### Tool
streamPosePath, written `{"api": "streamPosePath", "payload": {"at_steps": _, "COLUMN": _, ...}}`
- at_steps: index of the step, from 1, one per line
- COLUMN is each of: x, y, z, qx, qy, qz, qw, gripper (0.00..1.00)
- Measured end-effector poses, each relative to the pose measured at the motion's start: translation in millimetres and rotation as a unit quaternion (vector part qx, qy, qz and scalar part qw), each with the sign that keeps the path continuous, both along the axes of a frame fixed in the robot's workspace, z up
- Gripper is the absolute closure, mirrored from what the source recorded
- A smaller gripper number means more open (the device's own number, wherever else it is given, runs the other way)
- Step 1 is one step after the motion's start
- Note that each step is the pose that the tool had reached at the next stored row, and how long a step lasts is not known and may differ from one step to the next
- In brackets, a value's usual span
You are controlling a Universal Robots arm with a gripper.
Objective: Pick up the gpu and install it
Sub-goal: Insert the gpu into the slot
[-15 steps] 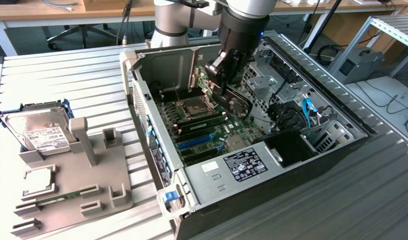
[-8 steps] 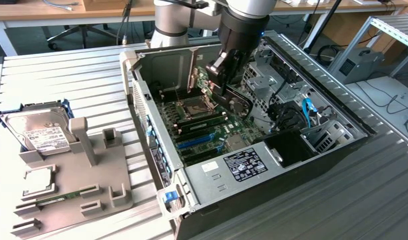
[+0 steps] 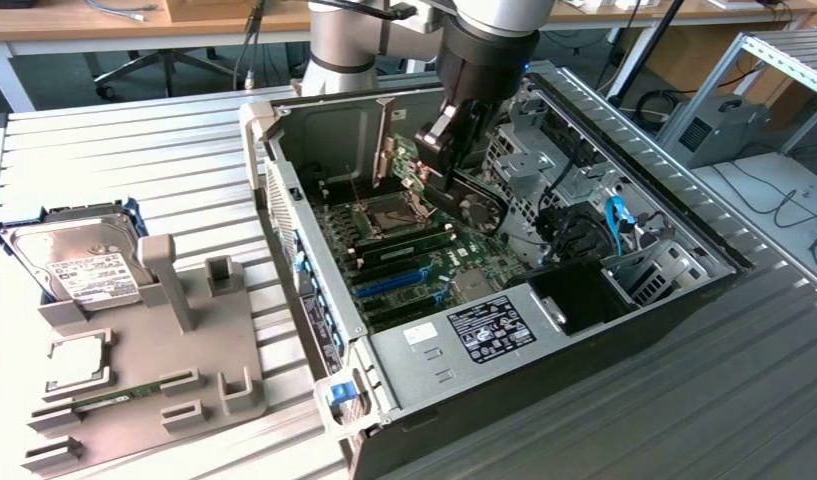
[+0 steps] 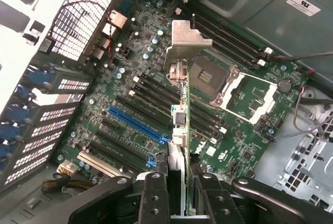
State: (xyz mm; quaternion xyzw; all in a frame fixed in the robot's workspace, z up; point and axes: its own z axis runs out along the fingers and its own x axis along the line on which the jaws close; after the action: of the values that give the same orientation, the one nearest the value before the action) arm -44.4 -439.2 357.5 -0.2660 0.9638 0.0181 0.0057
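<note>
The fingers [image 4: 177, 195] clench the gpu [image 4: 183, 94] edge-on, bracket leading, above the blue slot [image 4: 138, 125] at nine o'clock, for insertion.

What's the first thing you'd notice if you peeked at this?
The robot's hand is gripping a thin card edge-on above the green board inside the open computer case. On the exterior view's left, a silver hard drive sits in a gray holder.
</note>
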Motion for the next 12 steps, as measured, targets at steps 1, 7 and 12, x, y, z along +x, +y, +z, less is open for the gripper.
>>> {"api": "streamPosePath", "payload": {"at_steps": 1, "x": 0.0, "y": 0.0, "z": 0.0, "qx": 0.0000, "qy": 0.0000, "qz": 0.003, "qw": 1.0000, "gripper": 0.74}}
{"api": "streamPosePath", "payload": {"at_steps": 7, "x": 0.0, "y": 0.0, "z": -0.1, "qx": 0.0001, "qy": 0.0000, "qz": 0.021, "qw": 0.9998, "gripper": 0.74}}
{"api": "streamPosePath", "payload": {"at_steps": 12, "x": 0.0, "y": 0.0, "z": -0.1, "qx": 0.0000, "qy": 0.0000, "qz": 0.038, "qw": 0.9993, "gripper": 0.74}}
